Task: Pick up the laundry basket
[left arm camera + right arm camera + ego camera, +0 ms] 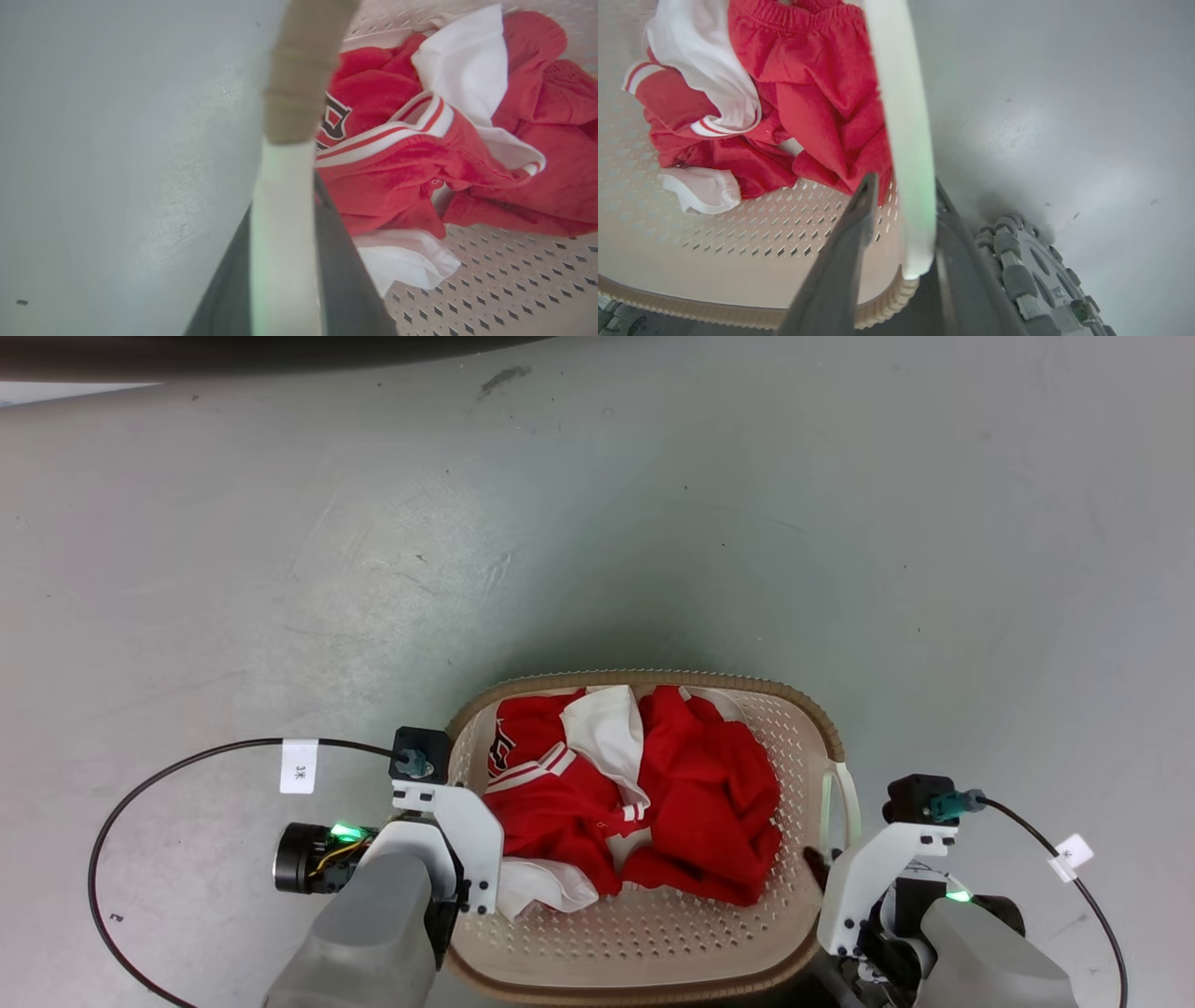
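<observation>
Head view: the laundry basket (pixel 653 678) is showing at 6 o'clock over the grey floor (pixel 653 523), carrying a red-and-white jersey (pixel 695 784). The left hand (pixel 467 887) is working at its 9 o'clock side, the right hand (pixel 826 873) at 3 o'clock.

Left wrist view: the fingers (pixel 348 284) are pinching the left loop handle (pixel 285 224).

Right wrist view: the fingers (pixel 840 275) are straddling the right loop handle (pixel 906 140); I cannot tell whether they are pressing it.
</observation>
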Available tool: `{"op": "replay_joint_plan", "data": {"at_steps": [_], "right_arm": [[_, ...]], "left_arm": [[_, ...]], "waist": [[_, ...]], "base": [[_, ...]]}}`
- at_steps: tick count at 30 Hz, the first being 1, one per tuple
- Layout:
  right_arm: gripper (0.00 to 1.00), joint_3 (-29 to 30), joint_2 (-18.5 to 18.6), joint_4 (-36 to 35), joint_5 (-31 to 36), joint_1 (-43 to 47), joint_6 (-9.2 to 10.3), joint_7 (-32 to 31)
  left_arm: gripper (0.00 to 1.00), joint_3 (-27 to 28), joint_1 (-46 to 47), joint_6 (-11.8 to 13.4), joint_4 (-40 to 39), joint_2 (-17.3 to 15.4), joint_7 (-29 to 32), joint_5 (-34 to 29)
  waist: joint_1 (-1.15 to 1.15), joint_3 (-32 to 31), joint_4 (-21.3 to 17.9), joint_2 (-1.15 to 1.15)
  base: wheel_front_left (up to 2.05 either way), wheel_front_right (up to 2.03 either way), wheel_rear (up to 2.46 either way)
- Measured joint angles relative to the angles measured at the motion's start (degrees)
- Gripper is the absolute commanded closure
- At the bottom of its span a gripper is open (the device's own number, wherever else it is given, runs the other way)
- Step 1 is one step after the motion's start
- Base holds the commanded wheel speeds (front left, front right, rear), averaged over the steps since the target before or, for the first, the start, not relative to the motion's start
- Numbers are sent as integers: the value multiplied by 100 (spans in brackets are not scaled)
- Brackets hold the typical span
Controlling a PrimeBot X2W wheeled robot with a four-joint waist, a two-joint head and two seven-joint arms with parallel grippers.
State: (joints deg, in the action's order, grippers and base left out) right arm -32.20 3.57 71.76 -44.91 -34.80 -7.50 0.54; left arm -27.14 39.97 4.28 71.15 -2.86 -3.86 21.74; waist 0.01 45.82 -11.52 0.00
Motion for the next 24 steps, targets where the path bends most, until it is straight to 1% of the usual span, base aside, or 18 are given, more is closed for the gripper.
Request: {"op": "replay_joint_plan", "data": {"at_steps": [6, 12, 17, 24], "right_arm": [[100, -130, 2, 11, -145, -18, 0, 68], [100, -257, 21, 24, -255, -22, 0, 108], [100, -386, 118, 32, -314, -21, 0, 148], [100, -635, 354, -29, -407, -12, 0, 20]], "left_arm": [[100, -49, 31, -3, -1, 5, -85, 118], [100, -127, -1, -56, -26, -33, -34, 320], [100, -259, -82, -113, -134, -30, 35, 517], [100, -538, -264, -187, -310, -23, 398, 939]], "waist": [[0, 30, 9, 0], [0, -89, 31, 0], [0, -312, 59, 0], [-1, -799, 149, 0]], "base": [[0, 0, 0], [0, 0, 0], [0, 0, 0], [0, 0, 0]]}}
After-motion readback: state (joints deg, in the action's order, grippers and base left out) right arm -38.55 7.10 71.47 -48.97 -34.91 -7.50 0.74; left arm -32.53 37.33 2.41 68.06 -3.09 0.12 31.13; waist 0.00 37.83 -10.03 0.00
